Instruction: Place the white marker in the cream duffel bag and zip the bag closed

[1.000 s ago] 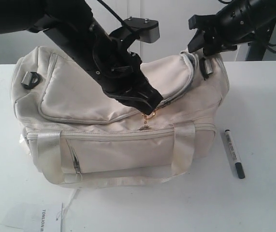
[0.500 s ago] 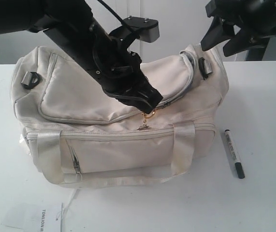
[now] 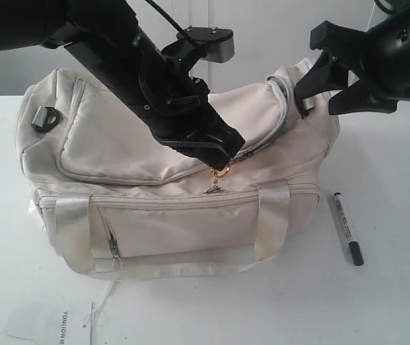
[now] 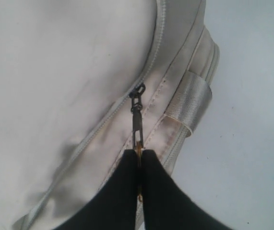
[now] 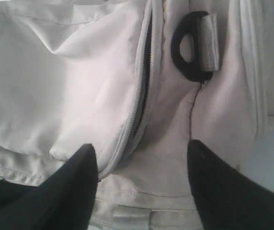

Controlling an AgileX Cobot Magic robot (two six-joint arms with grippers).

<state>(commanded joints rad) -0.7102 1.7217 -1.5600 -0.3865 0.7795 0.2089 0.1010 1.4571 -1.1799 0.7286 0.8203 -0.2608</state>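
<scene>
The cream duffel bag (image 3: 118, 136) stands on the white table, its top zip partly open at the right end (image 5: 144, 86). My left gripper (image 3: 227, 152) is over the front middle of the bag, shut on the zip pull (image 4: 137, 115), whose gold charm (image 3: 221, 172) hangs below the fingers. My right gripper (image 3: 327, 83) hovers open just above the bag's right end, near the black strap ring (image 5: 189, 48), with nothing between its fingers. The white marker (image 3: 347, 228) lies on the table to the right of the bag, black cap toward the front.
A paper tag (image 3: 54, 320) lies on the table (image 3: 391, 144) at the front left. The bag's webbing handles (image 3: 273, 223) hang down its front side. The left arm crosses over the top of the bag.
My right gripper has let go of the bag's right end, moved up and to the right, and its jaws stand wider. The left gripper, bag and marker have not moved.
</scene>
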